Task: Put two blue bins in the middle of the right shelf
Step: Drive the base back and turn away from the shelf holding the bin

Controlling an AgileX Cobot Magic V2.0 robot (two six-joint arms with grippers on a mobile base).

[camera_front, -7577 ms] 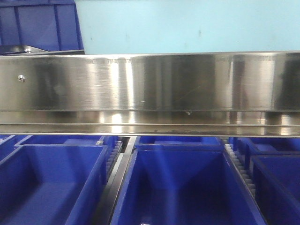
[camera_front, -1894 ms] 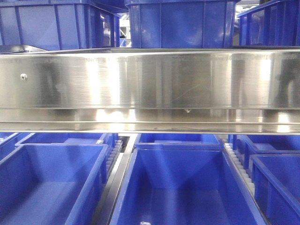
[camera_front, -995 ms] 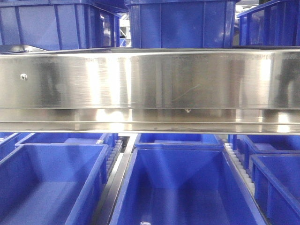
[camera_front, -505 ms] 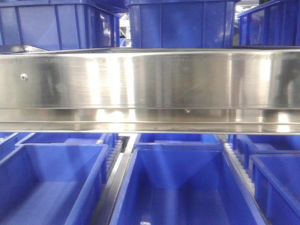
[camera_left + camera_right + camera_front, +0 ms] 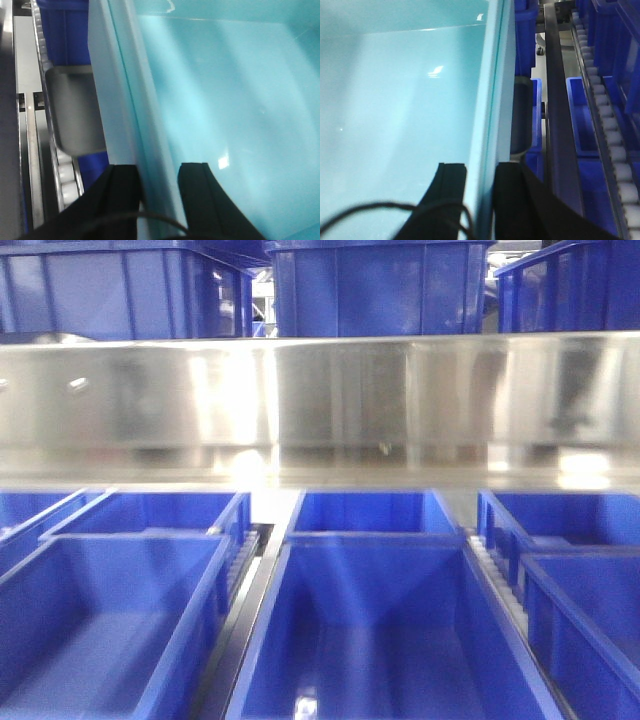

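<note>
At bottom of the L wrist view, the left gripper (image 5: pixel 159 182) is clamped on the side wall of a bin (image 5: pixel 225 100): one black finger (image 5: pixel 122 187) is pressed on the outer face, the other on the inner. On the R side, the right gripper (image 5: pixel 480 187) is closed the same way across a wall of the same look, one finger per face. The bin is rendered pale cyan in both wrist views. Just outside it, white rollers (image 5: pixel 67 187) of a track are seen, w/ dark blue bins (image 5: pixel 580 115) beside them.

No grippers are shown by the front camera. The wide brushed-steel rail (image 5: pixel 320 400) of the shelf is stretched across the frame, slightly blurred. Three upper bins (image 5: pixel 380 285) are set above it. More blue ones are lined up below, w/ a large bin (image 5: pixel 370 640) at centre. That is not the held one.
</note>
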